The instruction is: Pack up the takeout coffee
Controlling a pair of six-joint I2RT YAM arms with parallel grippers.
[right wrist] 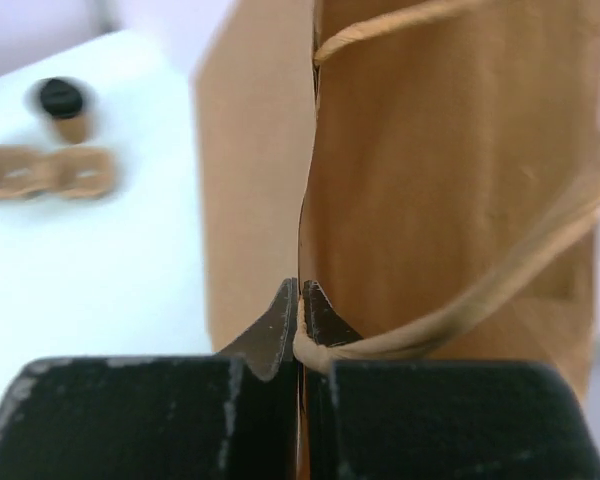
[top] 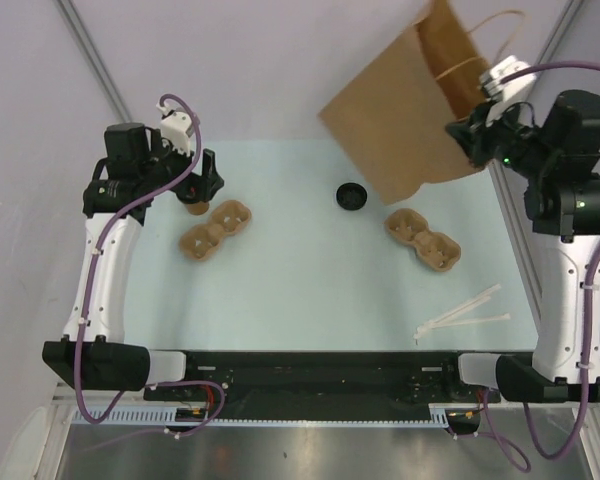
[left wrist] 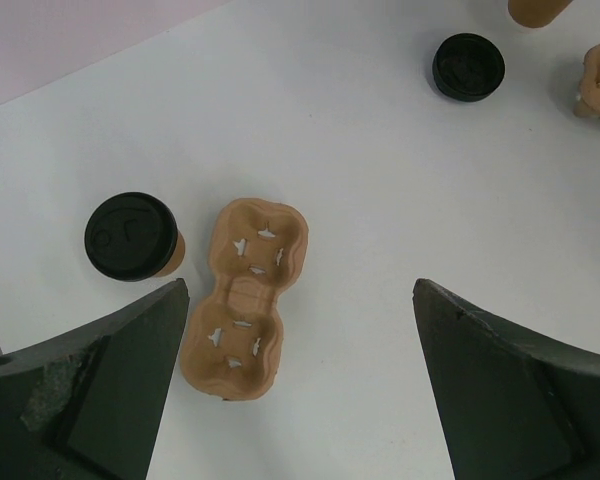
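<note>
Right gripper (right wrist: pixel 300 290) was pinched shut on the paper bag's (right wrist: pixel 450 200) edge, and the bag hung tilted.
Left gripper (left wrist: pixel 298 290) hung wide open over a cup tray (left wrist: pixel 245 300) - the coffee cup (left wrist: pixel 130 237), black-lidded, stood on the table (top: pixel 310 290) just beside that tray.

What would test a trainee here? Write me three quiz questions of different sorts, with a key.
1. True or false: the right jaws are shut on the paper bag.
2. What lies between the two pulp cup trays? A a black lid; B a spoon; C a napkin.
3. Fill in: the lidded coffee cup stands ____ the left-hand tray, not in it.
Key: 1 true; 2 A; 3 beside.
</note>
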